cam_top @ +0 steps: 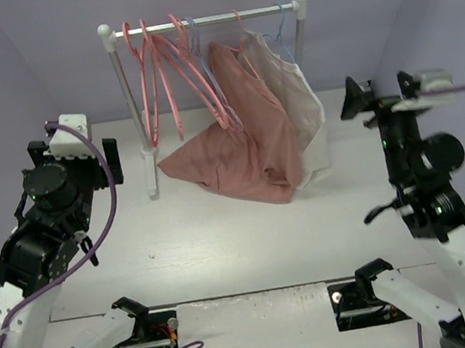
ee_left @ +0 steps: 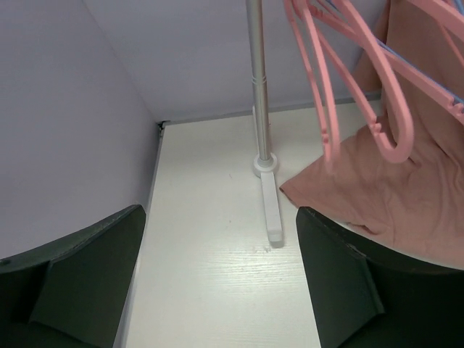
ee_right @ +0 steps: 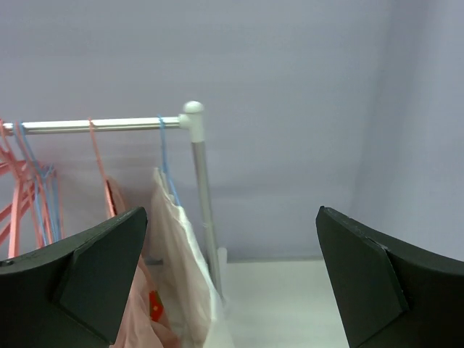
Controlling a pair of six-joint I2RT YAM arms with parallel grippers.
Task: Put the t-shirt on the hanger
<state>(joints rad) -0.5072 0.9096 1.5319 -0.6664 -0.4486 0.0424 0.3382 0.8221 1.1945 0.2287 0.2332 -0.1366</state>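
Left fingers (ee_left: 72, 283), closest to the lens, stood wide apart and empty above the worktop (ee_left: 217, 275). The t-shirt (ee_left: 377, 188) lay at about two o'clock from them, well apart, its lower cloth slumped onto the worktop near the rack post (ee_left: 259, 87). From above it hung skewed from the hanger (ee_right: 109, 197), whose hook sat on the rail (cam_top: 211, 19), just beside a white shirt (cam_top: 307, 120). Right fingers (ee_right: 384, 283) were equally spread, holding nothing, with the garment at roughly eight o'clock. The hanging looked done or nearly so. Whether both shoulders sat on the frame could not be told.
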